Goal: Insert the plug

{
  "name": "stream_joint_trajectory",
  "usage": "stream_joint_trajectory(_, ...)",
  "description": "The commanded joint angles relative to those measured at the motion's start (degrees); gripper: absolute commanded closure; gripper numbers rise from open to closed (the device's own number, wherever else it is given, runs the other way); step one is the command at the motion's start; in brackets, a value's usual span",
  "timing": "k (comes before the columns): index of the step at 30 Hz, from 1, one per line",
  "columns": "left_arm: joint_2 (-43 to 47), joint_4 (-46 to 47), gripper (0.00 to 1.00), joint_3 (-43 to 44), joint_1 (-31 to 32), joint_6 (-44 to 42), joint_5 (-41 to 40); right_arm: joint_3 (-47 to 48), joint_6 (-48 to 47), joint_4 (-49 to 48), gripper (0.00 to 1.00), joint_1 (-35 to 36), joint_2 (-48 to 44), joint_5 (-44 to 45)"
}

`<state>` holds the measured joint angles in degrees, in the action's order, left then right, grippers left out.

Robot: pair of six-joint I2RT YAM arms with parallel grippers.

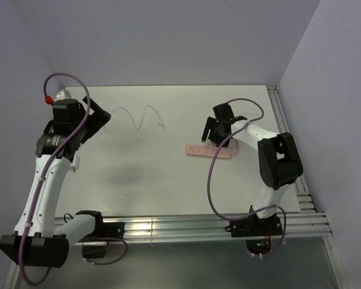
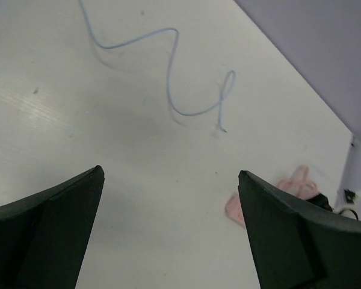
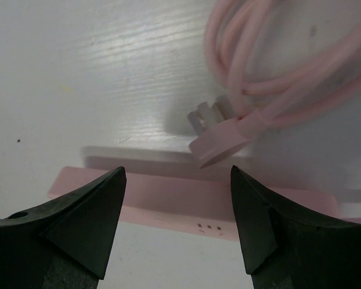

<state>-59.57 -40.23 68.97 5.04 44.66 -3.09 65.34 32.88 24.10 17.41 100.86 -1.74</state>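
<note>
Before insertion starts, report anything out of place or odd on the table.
No green plug shows in any view; the left gripper and right gripper are open, empty. A thin pale wire lies loose in a squiggle, apart from the pink power strip, one end free.

Two white tubular arms point(image 1: 45, 180) with bulky black joint housings point(image 1: 280, 159) carry looping purple cables point(image 1: 209, 180), a small red connector point(image 1: 47, 99), and black wedge-shaped fingers point(image 3: 78, 229).
</note>
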Motion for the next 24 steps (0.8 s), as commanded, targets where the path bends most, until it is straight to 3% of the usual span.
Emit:
stream_joint_trajectory(1, -2.9, -4.8, 0.0, 3.9, -1.5, -0.1, -11.1, -2.0, 0.8, -2.5, 0.23, 2.8, 0.0, -4.7)
stream_joint_trajectory(9, -12.7, -2.9, 0.0, 5.9, -9.1, 1.2, -13.9, -4.3, 0.3, -3.5, 0.23, 6.0, -9.8, -3.7)
stream_joint_trajectory(13, -20.4, -1.9, 0.01, 10.4, -12.4, -2.3, -16.3, -4.7, -0.3, -3.8, 0.23, 7.3, -15.8, -3.6)
stream_joint_trajectory(15, -25.3, 0.1, 0.01, 11.6, -15.0, -6.8, -16.1, -5.0, -1.0, -4.5, 0.22, 8.3, -17.9, -7.6)
stream_joint_trajectory(17, -29.3, 1.0, 0.14, 13.4, -17.2, -9.8, -14.9, -5.8, -0.9, -4.9, 0.22, 9.9, -20.3, -10.1)
stream_joint_trajectory(19, -31.0, 4.0, 0.2, 12.9, -18.8, -12.1, -16.1, -6.7, -1.2, -5.6, 0.22, 12.5, -22.5, -12.6)
stream_joint_trajectory(24, -37.4, 5.3, 0.13, 14.8, -19.7, -17.8, -17.9, -9.2, -1.2, -7.7, 0.22, 17.7, -26.1, -14.3)
